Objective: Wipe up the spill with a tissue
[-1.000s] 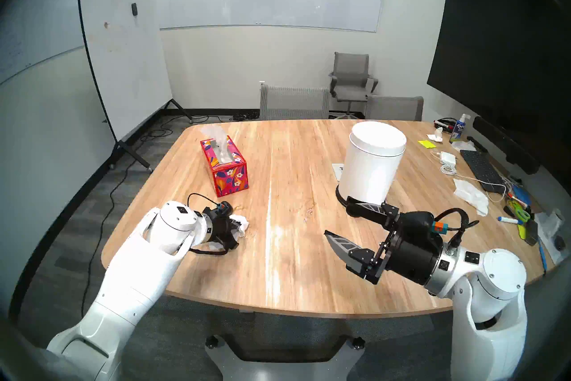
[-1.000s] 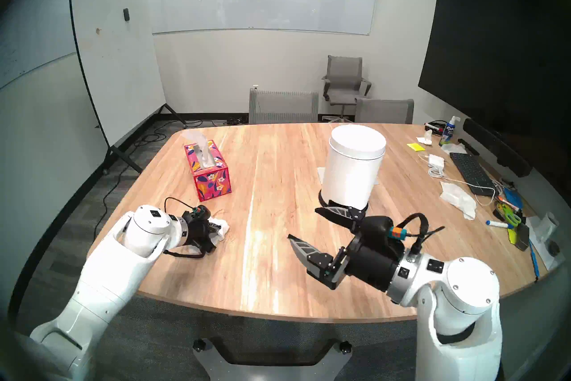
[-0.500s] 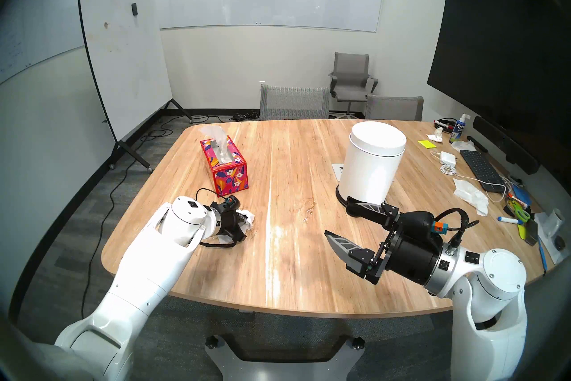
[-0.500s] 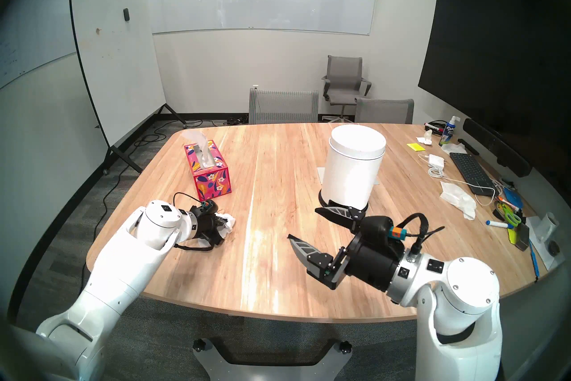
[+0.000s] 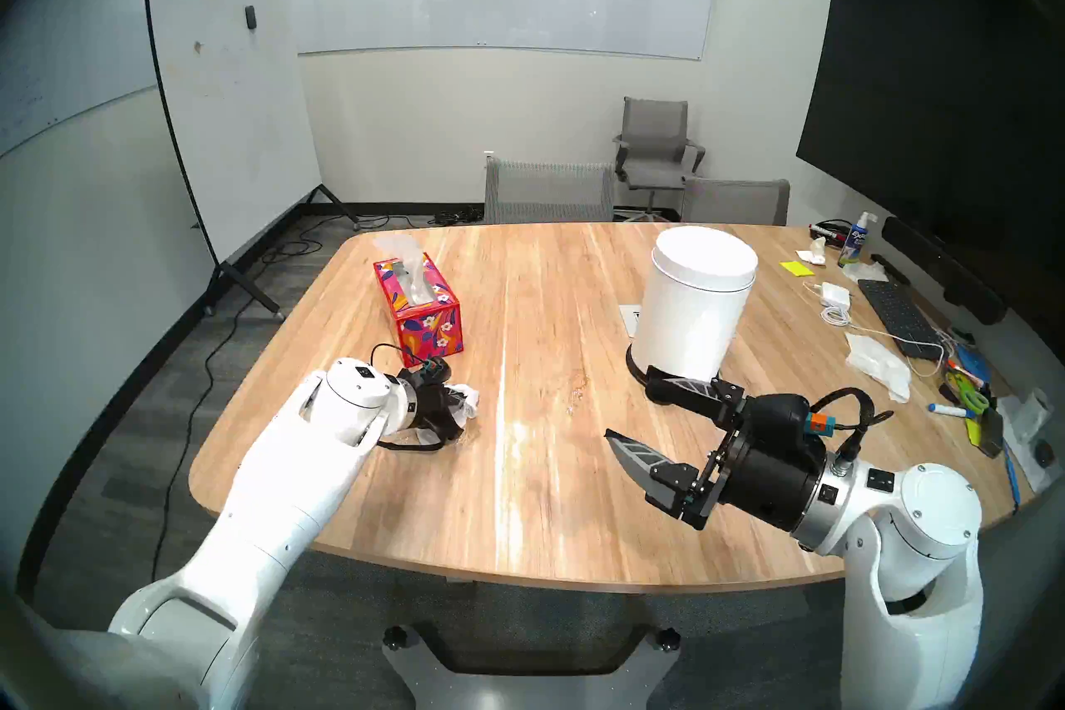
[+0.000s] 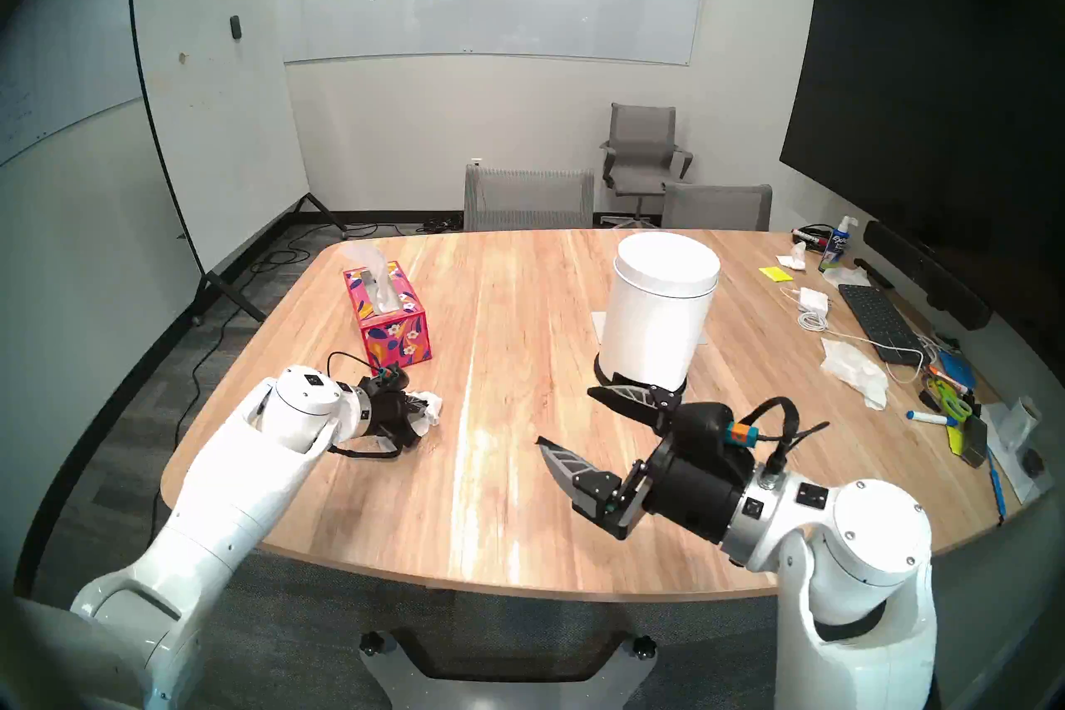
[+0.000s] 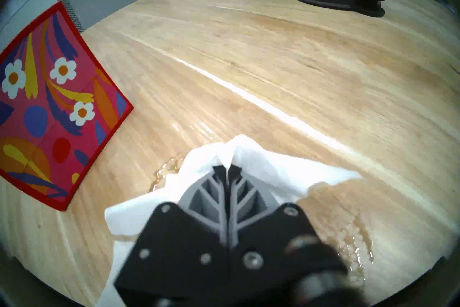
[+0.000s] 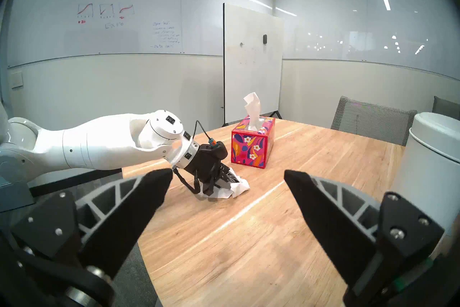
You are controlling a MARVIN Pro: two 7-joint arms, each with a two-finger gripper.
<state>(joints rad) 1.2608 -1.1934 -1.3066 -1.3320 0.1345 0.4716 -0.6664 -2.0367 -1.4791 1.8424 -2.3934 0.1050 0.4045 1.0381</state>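
**Spotter:** Where's the tissue sitting right now?

**Me:** My left gripper [image 7: 227, 169] has its jaws pressed together on the tissue [image 7: 261, 164], bunched around the tips and lying on the table [image 5: 547, 461], just in front of the floral box [image 5: 423, 314].

**Spotter:** And the spill?

**Me:** In the left wrist view I see wet film on both sides of the wad: a small glossy ripple, the spill [image 7: 166, 169], touching the tissue's edge toward the box, and a beaded wet smear [image 7: 348, 231] on the other side, nearer the wrist. I see no dark blot; the tissue's edge there looks tan, so I judge it has soaked some up.

**Spotter:** Which way would you push?

**Me:** The two wet patches lie on a line running across the fingers, so I'd sweep sideways, not forward. The box is close on one side, so I'd watch that.

**Spotter:** Right arm?

**Me:** The right gripper [image 8: 227, 189] hangs above the table with its fingers spread wide, empty, well apart from the wad. The left is plainly nearer.
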